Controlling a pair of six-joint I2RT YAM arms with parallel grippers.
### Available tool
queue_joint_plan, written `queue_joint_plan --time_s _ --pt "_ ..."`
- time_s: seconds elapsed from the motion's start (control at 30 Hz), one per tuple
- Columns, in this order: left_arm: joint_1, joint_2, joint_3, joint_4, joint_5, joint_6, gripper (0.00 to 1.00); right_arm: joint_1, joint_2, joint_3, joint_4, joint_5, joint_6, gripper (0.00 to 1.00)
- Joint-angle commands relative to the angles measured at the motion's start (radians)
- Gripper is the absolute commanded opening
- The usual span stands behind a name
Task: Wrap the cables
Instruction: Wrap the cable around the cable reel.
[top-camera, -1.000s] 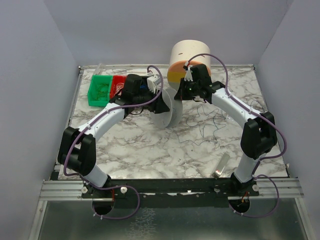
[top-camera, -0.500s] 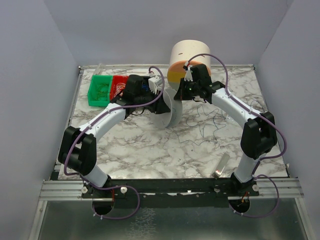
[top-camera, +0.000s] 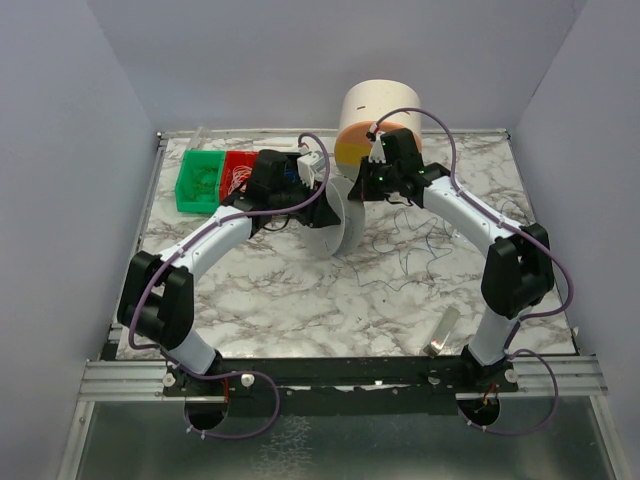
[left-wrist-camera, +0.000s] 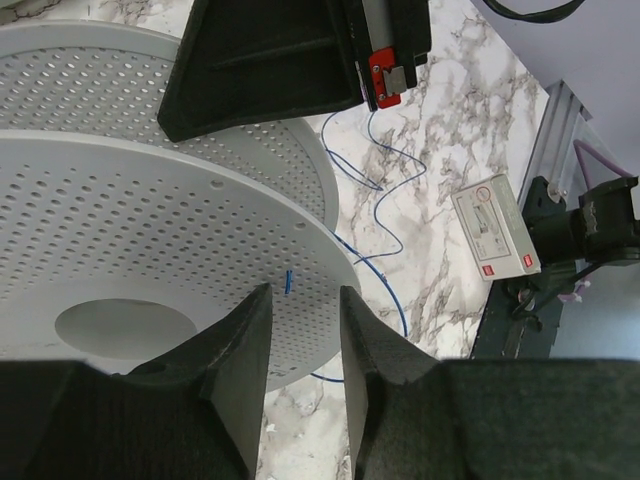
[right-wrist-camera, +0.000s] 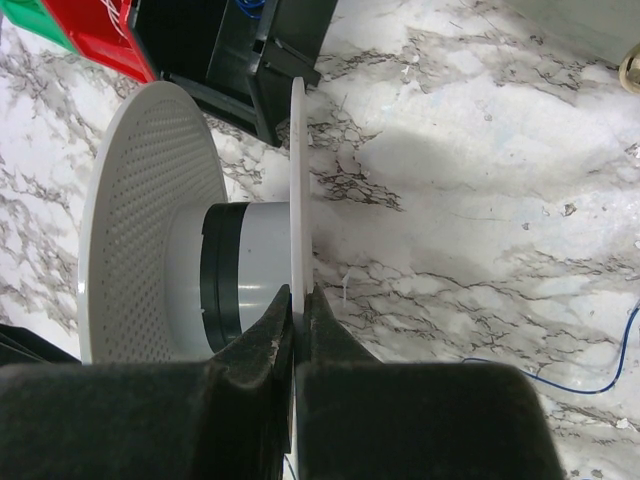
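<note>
Counter (top-camera: 300, 300): marbled; a small clear strip (top-camera: 441, 332) is seen near its front edge.
Cable (top-camera: 420, 240): thin and dark, laid loose in squiggles on the counter, just right of the spool.
Spool (top-camera: 340, 215): white, perforated, stood on edge mid-counter between the two arms.
Right pincer (right-wrist-camera: 298, 300): clamped on the rim of the spool's thin flange.
Left pincer (left-wrist-camera: 305, 300): fingers set apart, nothing gripped, the spool's perforated flange faced.
Bins: green bin (top-camera: 200, 180) and red bin (top-camera: 237, 170), set side by side, far left.
Cylinder (top-camera: 375, 110): white and orange, stood at the far edge.
</note>
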Motion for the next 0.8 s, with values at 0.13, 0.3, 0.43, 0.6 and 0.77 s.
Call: queue_joint_plan --time_s 0.13,0.3,0.43,0.6,0.77 --pt "-0.006 0.025 0.036 0.002 -0.010 0.013 0.27 -0.004 -0.040 -0.003 0.054 -0.054 0.015 0.00" --pt "-0.006 0.031 0.039 0.000 -0.019 0.017 0.22 -0.004 -0.041 -0.008 0.057 -0.061 0.013 0.00" --pt "-0.006 0.035 0.048 -0.008 -0.031 0.019 0.00 -0.004 -0.047 -0.016 0.061 -0.060 0.010 0.00" --pt "-0.006 0.015 0.039 -0.007 -0.061 0.029 0.00 -0.004 -0.057 -0.029 0.065 -0.044 0.002 0.00" --pt "-0.006 -0.044 0.003 -0.006 -0.121 0.041 0.00 -0.006 -0.062 -0.027 0.062 -0.020 -0.002 0.00"
